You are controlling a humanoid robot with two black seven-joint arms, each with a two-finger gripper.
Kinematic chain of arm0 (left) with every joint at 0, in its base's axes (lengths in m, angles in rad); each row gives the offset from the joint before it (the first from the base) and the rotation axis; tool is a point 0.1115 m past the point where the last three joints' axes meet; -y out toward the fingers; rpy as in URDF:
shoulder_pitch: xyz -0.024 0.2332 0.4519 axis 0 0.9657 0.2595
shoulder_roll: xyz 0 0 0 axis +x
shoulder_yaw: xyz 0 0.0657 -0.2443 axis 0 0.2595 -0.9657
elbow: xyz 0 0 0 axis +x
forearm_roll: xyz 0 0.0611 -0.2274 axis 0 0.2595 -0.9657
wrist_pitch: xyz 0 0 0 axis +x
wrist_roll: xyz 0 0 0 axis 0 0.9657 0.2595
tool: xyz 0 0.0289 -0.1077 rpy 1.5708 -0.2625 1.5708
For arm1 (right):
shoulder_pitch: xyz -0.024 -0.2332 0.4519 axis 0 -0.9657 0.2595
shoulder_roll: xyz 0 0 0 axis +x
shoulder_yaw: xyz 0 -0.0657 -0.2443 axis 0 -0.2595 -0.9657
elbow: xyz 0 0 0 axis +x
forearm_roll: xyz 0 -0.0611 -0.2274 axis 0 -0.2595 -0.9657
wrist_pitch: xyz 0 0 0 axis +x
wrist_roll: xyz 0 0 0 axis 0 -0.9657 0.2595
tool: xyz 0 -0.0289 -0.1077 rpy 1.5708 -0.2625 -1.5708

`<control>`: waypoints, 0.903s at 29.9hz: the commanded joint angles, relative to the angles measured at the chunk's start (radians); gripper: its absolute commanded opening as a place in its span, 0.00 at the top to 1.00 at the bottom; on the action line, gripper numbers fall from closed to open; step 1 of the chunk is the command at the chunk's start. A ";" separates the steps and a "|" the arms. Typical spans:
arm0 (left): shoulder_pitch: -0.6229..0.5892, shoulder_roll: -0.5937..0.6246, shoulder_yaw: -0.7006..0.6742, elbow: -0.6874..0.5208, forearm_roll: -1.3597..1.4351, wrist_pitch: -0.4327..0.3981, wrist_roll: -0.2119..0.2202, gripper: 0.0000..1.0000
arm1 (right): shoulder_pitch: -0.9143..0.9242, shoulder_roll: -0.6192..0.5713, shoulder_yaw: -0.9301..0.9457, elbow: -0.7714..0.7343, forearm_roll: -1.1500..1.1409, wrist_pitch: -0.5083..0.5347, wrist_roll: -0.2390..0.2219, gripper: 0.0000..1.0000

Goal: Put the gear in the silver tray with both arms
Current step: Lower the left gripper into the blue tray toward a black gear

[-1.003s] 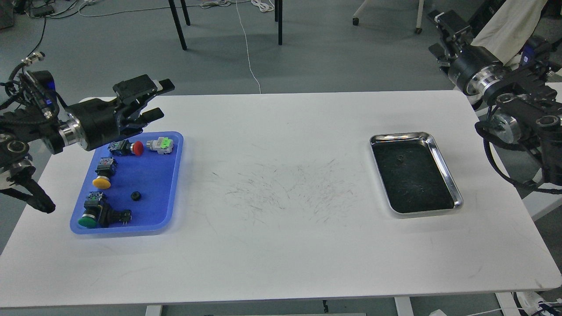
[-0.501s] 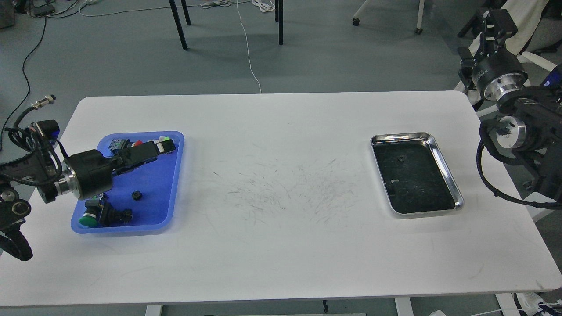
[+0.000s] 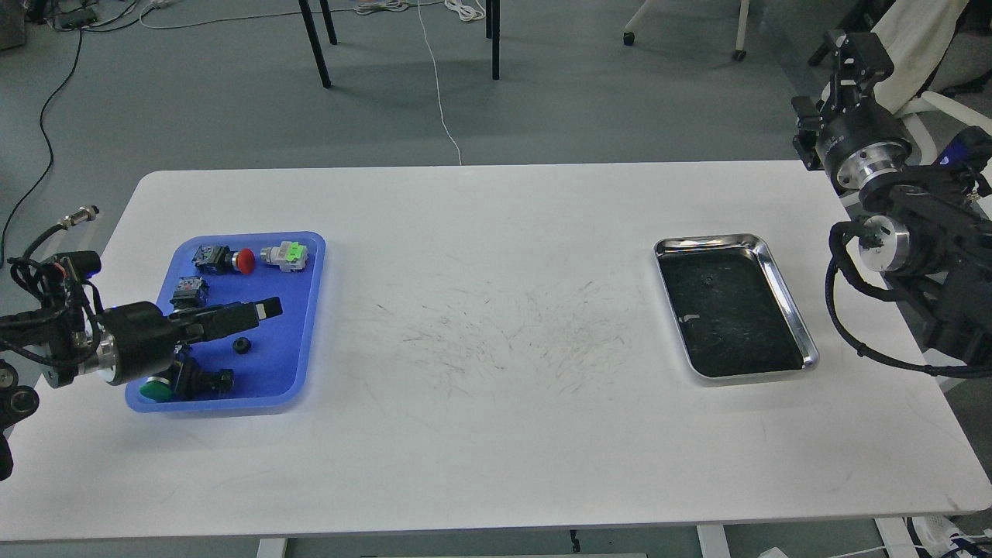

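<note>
The gear (image 3: 242, 345), small and black, lies on the floor of the blue plastic tray (image 3: 280, 364) at the table's left. My left gripper (image 3: 266, 310) hangs low over that tray, pointing right, its tip just above and to the right of the gear. I see it side-on and cannot tell its two fingers apart. The silver tray (image 3: 709, 241) sits at the right of the table, with a tiny light speck (image 3: 705, 280) on its dark bottom. My right gripper (image 3: 850, 45) is raised beyond the table's far right corner, dark and end-on.
The blue tray also holds a red push-button (image 3: 232, 260), a grey and green part (image 3: 285, 256), a black switch block (image 3: 188, 291) and a green push-button (image 3: 158, 388). The white table (image 3: 496, 418) is scuffed in the middle. Chair legs and cables are on the floor behind.
My left arm has come down from above the blue tray's far edge to low over the tray beside the gear. My right arm has swung its gripper to the right, then slightly left.
</note>
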 commanded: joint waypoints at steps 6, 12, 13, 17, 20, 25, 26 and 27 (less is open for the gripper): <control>-0.007 -0.014 -0.012 0.027 0.267 0.012 0.000 0.12 | -0.006 -0.001 -0.002 0.000 -0.002 0.001 0.000 0.06; -0.008 -0.073 -0.009 0.138 0.324 0.032 0.000 0.13 | -0.008 -0.001 -0.002 0.000 -0.004 0.000 0.000 0.05; -0.010 -0.093 -0.009 0.158 0.336 0.046 0.000 0.13 | -0.008 -0.001 -0.002 -0.002 -0.004 0.001 0.000 0.05; -0.016 -0.142 -0.003 0.201 0.360 0.058 0.000 0.16 | -0.008 -0.001 -0.003 -0.002 -0.007 0.000 0.000 0.05; -0.016 -0.161 -0.003 0.222 0.390 0.066 0.000 0.21 | -0.008 0.001 -0.003 -0.002 -0.008 0.000 0.000 0.05; -0.016 -0.198 -0.003 0.270 0.423 0.067 0.000 0.27 | -0.014 0.001 -0.006 -0.003 -0.010 0.000 0.000 0.05; -0.016 -0.202 -0.003 0.276 0.423 0.067 0.000 0.28 | -0.015 0.001 -0.006 -0.003 -0.010 0.000 0.000 0.05; -0.014 -0.205 -0.001 0.285 0.425 0.067 0.000 0.29 | -0.017 -0.001 -0.006 -0.003 -0.010 0.000 0.000 0.05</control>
